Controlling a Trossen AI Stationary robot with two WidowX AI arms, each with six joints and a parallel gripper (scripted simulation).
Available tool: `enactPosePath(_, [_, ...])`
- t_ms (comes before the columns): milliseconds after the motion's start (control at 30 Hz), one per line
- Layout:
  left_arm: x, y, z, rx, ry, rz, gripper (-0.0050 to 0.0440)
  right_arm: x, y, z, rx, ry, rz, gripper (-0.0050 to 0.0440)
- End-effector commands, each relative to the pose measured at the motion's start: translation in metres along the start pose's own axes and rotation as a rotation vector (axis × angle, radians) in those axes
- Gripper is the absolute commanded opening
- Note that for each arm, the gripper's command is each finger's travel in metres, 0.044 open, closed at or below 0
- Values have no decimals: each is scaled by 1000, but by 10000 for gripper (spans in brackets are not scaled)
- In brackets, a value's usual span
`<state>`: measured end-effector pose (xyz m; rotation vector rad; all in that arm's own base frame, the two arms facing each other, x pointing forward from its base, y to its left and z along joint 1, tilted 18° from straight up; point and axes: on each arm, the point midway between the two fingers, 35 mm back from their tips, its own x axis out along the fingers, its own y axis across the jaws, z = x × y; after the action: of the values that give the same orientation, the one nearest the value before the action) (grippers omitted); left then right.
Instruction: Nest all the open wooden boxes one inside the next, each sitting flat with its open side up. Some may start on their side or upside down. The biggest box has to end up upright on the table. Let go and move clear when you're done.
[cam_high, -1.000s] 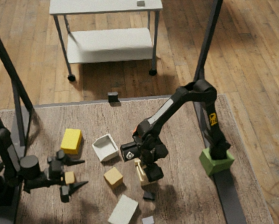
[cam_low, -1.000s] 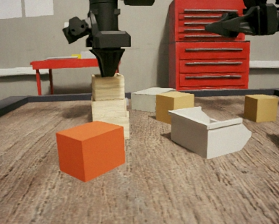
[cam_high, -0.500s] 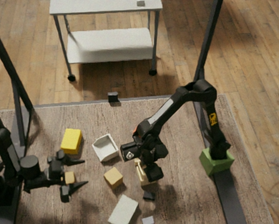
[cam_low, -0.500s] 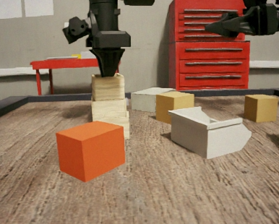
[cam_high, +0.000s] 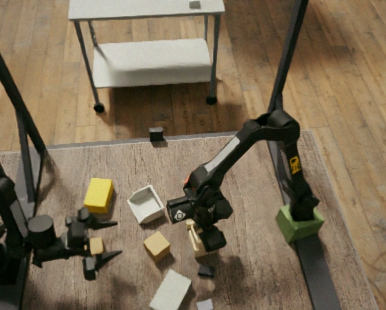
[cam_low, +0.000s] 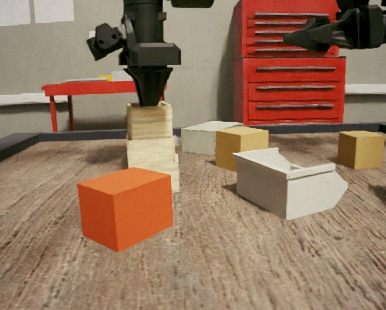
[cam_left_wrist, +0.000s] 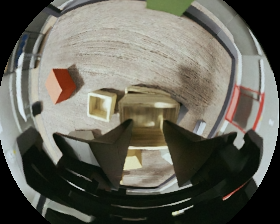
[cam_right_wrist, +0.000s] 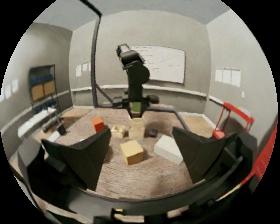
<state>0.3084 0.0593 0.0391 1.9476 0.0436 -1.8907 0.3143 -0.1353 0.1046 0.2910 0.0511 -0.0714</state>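
My left gripper (cam_low: 150, 103) (cam_left_wrist: 147, 122) has its fingertips spread inside a pale open wooden box (cam_low: 150, 122) (cam_left_wrist: 150, 102) and holds it by its inner walls, open side up. That box is directly above a slightly wider pale wooden box (cam_low: 150, 151) (cam_right_wrist: 136, 133); whether they touch is hidden. The smallest wooden box (cam_left_wrist: 91, 106) (cam_right_wrist: 118, 132) stands open side up beside them on the table; in the exterior view it is mostly behind the orange block. My right gripper (cam_high: 119, 237) (cam_right_wrist: 142, 131) is wide open and empty, high above the table.
An orange block (cam_low: 125, 207) (cam_left_wrist: 59, 86) lies near the smallest box. A white open tray (cam_low: 265, 187), a tan block (cam_high: 157, 246), a white block (cam_high: 171, 291) and a yellow block (cam_high: 98, 195) lie between the arms. Another tan block (cam_low: 361, 150) lies below my right gripper.
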Motion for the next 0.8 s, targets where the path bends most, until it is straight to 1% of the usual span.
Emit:
enactPosePath(0, [-3,-2,-2,0,19,-7,255,0,0,0,3,-1,0,400])
enactPosePath(200, [-1,-4,-1,-4,11,-8,255,0,0,0,3,-1,0,400])
enactPosePath(700, [-4,0,1,3,19,-3,255,0,0,0,3,-1,0,400])
enactPosePath(767, [-6,1,-2,7,27,-3,255,0,0,0,3,-1,0,400])
